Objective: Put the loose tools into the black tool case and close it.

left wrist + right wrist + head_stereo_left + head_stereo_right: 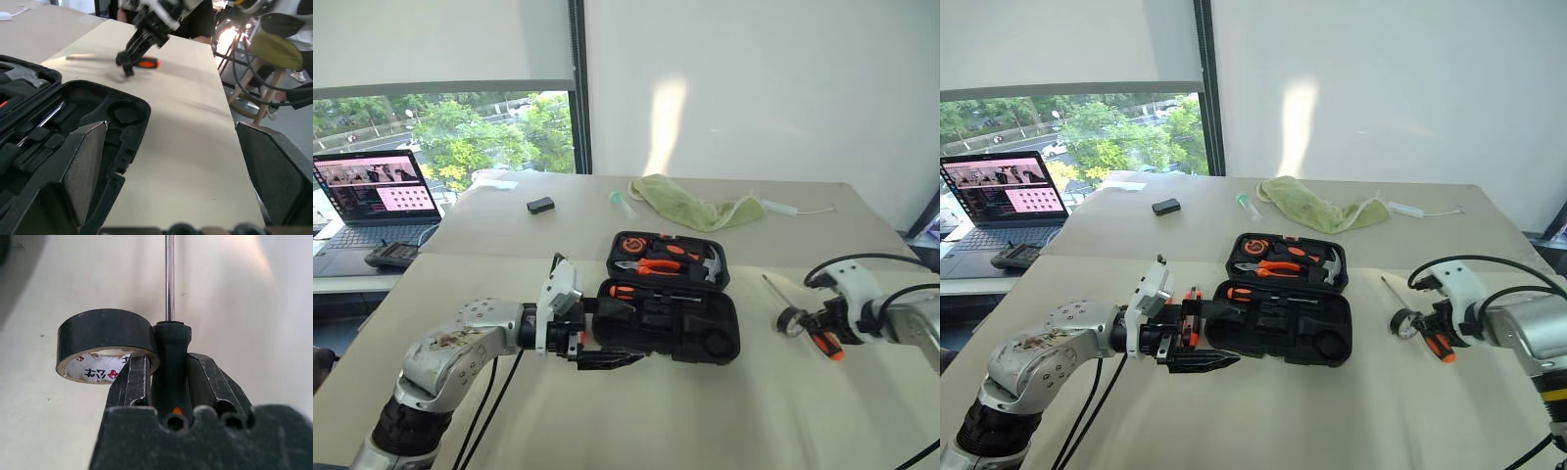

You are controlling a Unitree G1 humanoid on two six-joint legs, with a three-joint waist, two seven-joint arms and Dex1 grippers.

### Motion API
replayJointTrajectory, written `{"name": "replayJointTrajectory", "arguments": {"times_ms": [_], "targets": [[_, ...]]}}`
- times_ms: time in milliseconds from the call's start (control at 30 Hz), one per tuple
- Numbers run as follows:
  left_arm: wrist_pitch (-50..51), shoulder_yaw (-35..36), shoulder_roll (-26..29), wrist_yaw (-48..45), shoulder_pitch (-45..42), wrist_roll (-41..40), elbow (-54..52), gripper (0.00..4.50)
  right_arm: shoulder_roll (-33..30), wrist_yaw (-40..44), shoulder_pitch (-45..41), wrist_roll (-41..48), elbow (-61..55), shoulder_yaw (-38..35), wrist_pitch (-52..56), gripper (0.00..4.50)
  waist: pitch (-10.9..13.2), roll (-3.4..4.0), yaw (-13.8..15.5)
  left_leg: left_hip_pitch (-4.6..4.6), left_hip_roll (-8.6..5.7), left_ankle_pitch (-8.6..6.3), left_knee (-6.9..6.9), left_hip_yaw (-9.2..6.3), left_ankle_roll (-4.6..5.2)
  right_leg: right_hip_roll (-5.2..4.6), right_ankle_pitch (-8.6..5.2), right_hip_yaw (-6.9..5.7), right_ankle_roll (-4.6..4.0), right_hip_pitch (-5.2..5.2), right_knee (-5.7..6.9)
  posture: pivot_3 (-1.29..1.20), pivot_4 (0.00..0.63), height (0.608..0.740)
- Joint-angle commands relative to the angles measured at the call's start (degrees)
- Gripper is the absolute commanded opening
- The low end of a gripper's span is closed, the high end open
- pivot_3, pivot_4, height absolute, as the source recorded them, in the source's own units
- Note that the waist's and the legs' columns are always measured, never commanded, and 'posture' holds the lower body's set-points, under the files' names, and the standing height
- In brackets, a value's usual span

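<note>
Tool case (671,313) lying open at the middle of the tabletop (636,421), lid half toward the far side, tray half toward the near side. Pliers (646,265) with orange handles and a hammer (710,262) seated in the lid slots. One screwdriver (641,292) with an orange-and-black handle resting across the far edge of the tray; other moulded slots in the tray dark and hard to read.

Left gripper (607,333) level, pointing right, at the near-left corner of the case, jaws spread wide and holding nothing; one finger (85,166) over the tray's edge in the left wrist view, the other well out over bare tabletop.

Second screwdriver (803,318) to the right of the case, well apart from it, shaft pointing toward the far-left, orange-and-black handle toward the near-right. Right gripper (168,377) angled down onto it, jaws closed on the black neck of the handle, one finger on each side, metal shaft running straight out beyond the tips. Tape roll (105,345), small and dark with a white printed core, standing on its edge on the tabletop just left of the handle, touching the handle and one finger.

Far side of the tabletop: green cloth (690,206), small black box (540,205), white cable (793,209). Laptop (377,196) open on a separate desk at far left.
</note>
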Motion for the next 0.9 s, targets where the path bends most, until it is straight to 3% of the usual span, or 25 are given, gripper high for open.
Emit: {"name": "replayJointTrajectory", "arguments": {"times_ms": [33,233,300,500,700,833,900], "targets": [[-1.41,-0.39,-0.56,0.45,-2.14,0.67,0.38,4.5,-0.5,1.59,2.87,0.78,-5.98,-1.88,1.43,0.78,0.0,-0.01,-0.03,0.01,0.01,-0.01,0.0,-0.01,0.01,0.02,0.0,-0.02,0.0,0.02,0.0,0.0,0.15,0.74],[-2.88,-1.45,-0.75,-0.74,-3.72,1.93,2.85,4.5,3.0,2.61,4.5,-3.46,-5.68,5.15,-2.42,0.77,0.01,-0.01,-0.07,0.04,0.0,-0.01,0.01,-0.03,0.01,0.03,0.0,-0.02,0.0,0.05,0.01,0.0,0.15,0.74],[-3.13,-1.51,-0.68,-0.98,-3.94,2.13,3.29,4.5,3.96,2.97,4.14,-4.44,-4.78,6.04,-2.85,1.78,0.02,-0.04,-0.14,0.06,0.0,0.0,0.01,-0.02,0.0,0.04,0.0,-0.02,0.0,0.07,0.01,0.0,0.15,0.74],[-2.69,-1.06,-0.24,-0.21,-4.13,1.8,2.68,4.5,0.48,6.44,6.27,-2.56,-11.49,3.01,0.61,3.7,0.09,0.02,0.15,0.01,0.01,0.01,0.0,-0.04,-0.02,0.06,0.0,-0.04,0.0,0.01,0.01,0.0,0.15,0.74],[-1.84,-0.91,-0.1,0.94,-3.92,1.04,1.5,4.5,-5.06,9.95,12.87,-2.26,-16.58,0.4,0.54,3.7,0.1,0.02,0.28,0.0,0.0,-0.02,0.01,-0.06,0.01,-0.01,-0.01,-0.06,0.0,0.05,-0.05,0.0,0.15,0.74],[-2.03,-0.73,0.1,1.25,-3.81,1.11,1.63,4.5,-4.27,9.02,13.83,-3.75,-15.09,0.23,-0.24,3.7,0.1,0.02,0.1,0.03,0.01,-0.02,0.01,-0.06,0.02,-0.02,-0.01,-0.04,0.0,0.05,-0.03,0.0,0.15,0.74],[-2.12,-0.72,0.17,1.33,-3.65,1.12,1.56,4.5,-3.46,8.28,13.44,-5.42,-13.39,1.8,-1.69,3.31,0.1,0.02,0.06,0.03,0.01,-0.02,0.01,-0.06,0.01,-0.01,-0.01,-0.04,0.0,0.05,-0.02,0.0,0.15,0.74]]}}
